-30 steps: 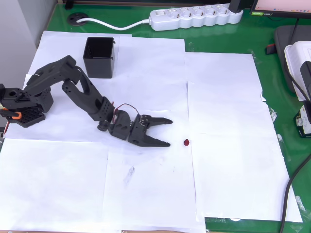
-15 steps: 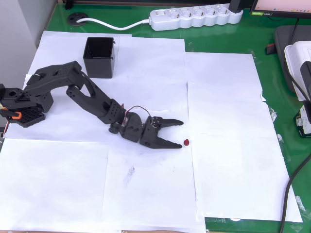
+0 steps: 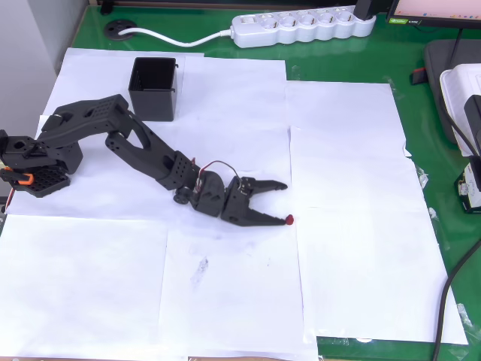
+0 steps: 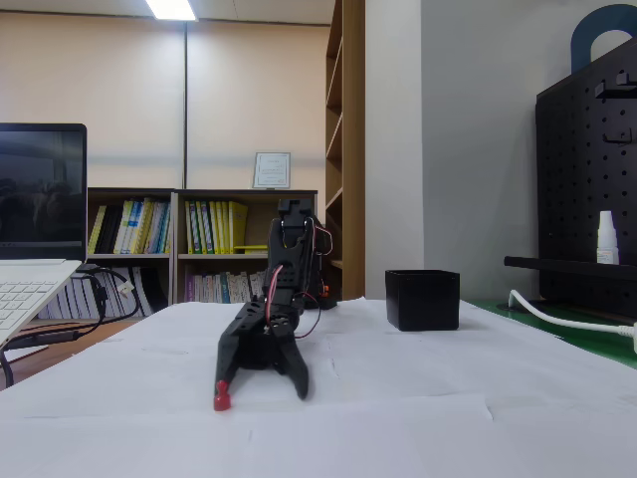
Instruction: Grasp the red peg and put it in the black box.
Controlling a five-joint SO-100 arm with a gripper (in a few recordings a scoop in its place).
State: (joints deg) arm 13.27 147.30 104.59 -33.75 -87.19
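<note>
The black fingers (image 3: 283,203) are spread wide and lie low over the white paper sheets (image 3: 353,248). In the overhead view one tip points right, and the other tip touches the red peg (image 3: 289,220). The fixed view, level with the bench, shows the fingers (image 4: 259,383) pointing toward the camera, with the red peg (image 4: 221,399) on the paper at the tip of the left one (the peg is not between them).

Behind them the black arm (image 3: 135,147) stretches back to its base at the left edge of the overhead view.

The black box (image 3: 153,88) stands upright on the paper well away, near the top left. Its open top shows a dark inside, and I cannot tell whether anything is in it. In the fixed view the black box (image 4: 423,299) sits behind and to the right.

A white power strip (image 3: 304,24) lies on the green bench (image 3: 421,113). No writing can be read.
</note>
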